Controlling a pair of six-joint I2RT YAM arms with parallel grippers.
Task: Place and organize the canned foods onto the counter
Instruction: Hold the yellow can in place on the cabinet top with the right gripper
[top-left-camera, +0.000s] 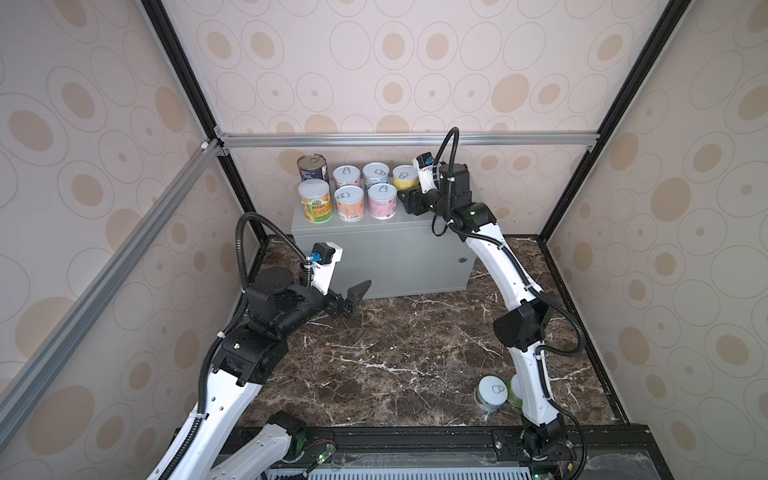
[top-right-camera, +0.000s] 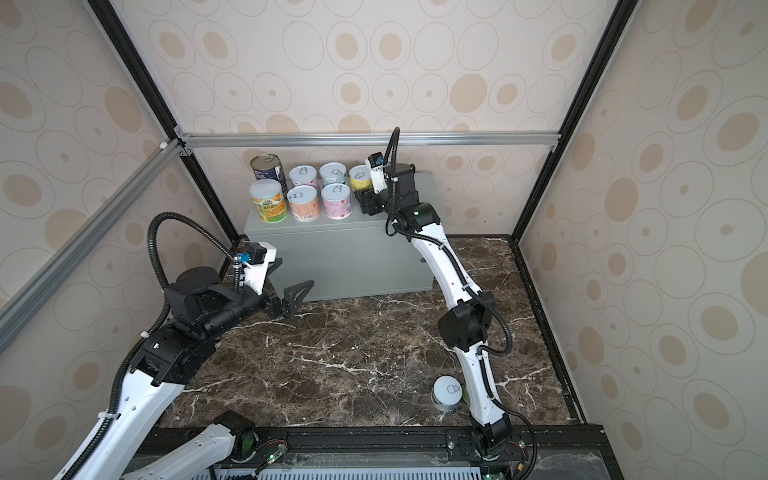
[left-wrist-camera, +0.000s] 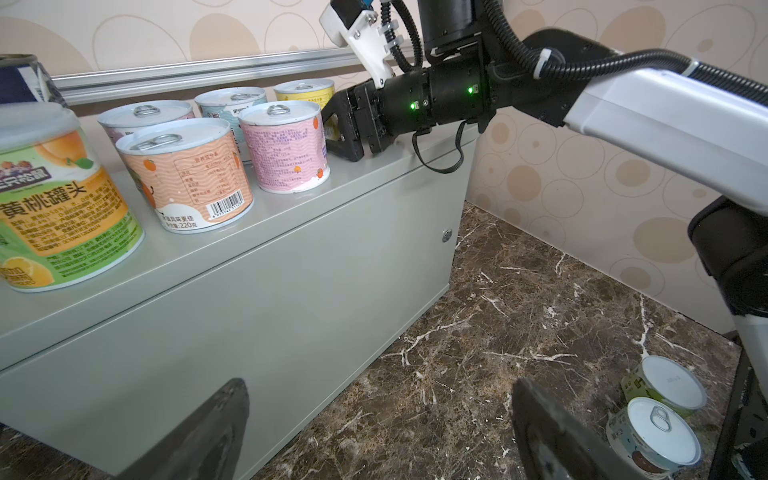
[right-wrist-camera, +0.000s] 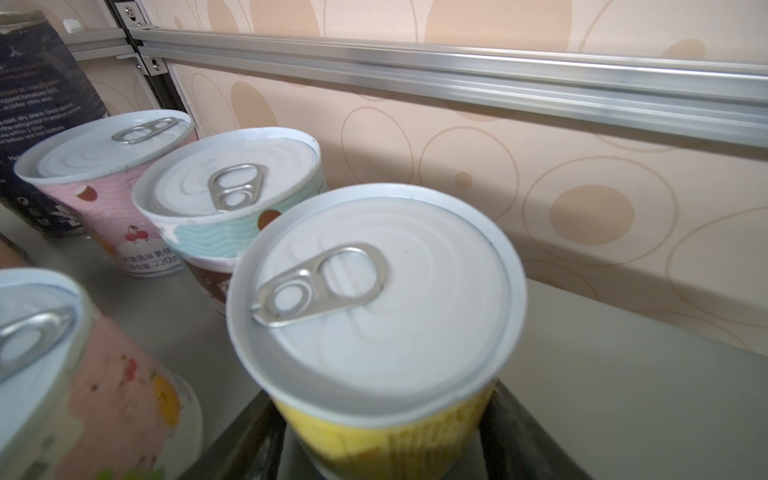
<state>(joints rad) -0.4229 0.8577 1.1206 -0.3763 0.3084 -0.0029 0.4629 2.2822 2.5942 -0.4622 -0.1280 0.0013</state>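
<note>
The counter (top-left-camera: 382, 253) is a light-grey metal box against the back wall. Several canned foods stand on its top in two rows, among them a tall dark-blue can (top-left-camera: 312, 166), an orange-and-green can (top-left-camera: 316, 201) and a pink can (top-left-camera: 382, 200). My right gripper (right-wrist-camera: 382, 440) is opening around a yellow can (right-wrist-camera: 374, 299) at the right end of the back row, upright on the counter top. Two more cans, a white-lidded one (top-left-camera: 492, 390) and a green one (left-wrist-camera: 669, 382), stand on the marble beside the right arm's base. My left gripper (left-wrist-camera: 382, 415) hangs open and empty over the marble before the counter.
The dark marble floor (top-left-camera: 395, 357) spreads in front of the counter. Patterned walls with an aluminium rail (top-left-camera: 407, 139) close in the back and sides. The right half of the counter top (right-wrist-camera: 623, 395) lies behind my right wrist.
</note>
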